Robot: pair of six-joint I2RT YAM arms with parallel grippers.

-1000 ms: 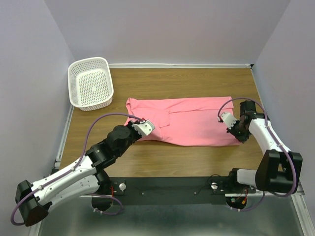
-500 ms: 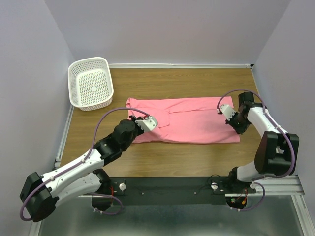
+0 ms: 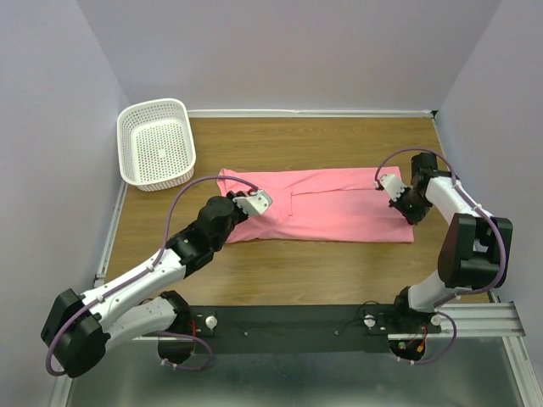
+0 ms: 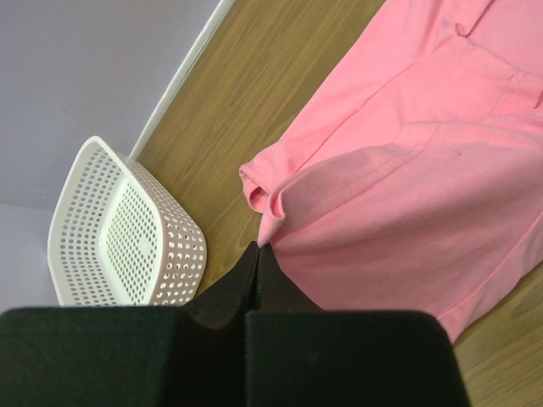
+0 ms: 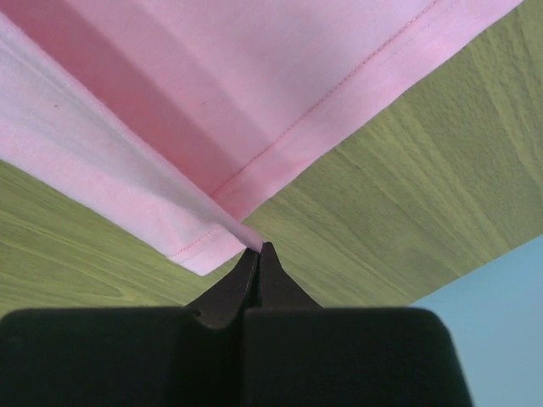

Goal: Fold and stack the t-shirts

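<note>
One salmon-pink t-shirt [image 3: 322, 208] lies across the middle of the wooden table, doubled into a long band. My left gripper [image 3: 240, 204] is shut on the t-shirt's near left edge; the left wrist view shows a pinch of pink cloth [image 4: 270, 227] at the tips of my left gripper [image 4: 258, 248]. My right gripper [image 3: 410, 203] is shut on the near right hem; the right wrist view shows the stitched hem [image 5: 212, 233] drawn into the tips of my right gripper [image 5: 259, 248], lifted a little above the wood.
A white perforated basket [image 3: 156, 142] stands at the far left corner of the table, and shows in the left wrist view [image 4: 119, 242]. Bare wood [image 3: 339, 271] lies between the shirt and the near edge. Grey walls close in the left, back and right.
Both grippers have carried the shirt's near edge away from me over the rest of the cloth. The pink shape has narrowed only a little and is still a band.
</note>
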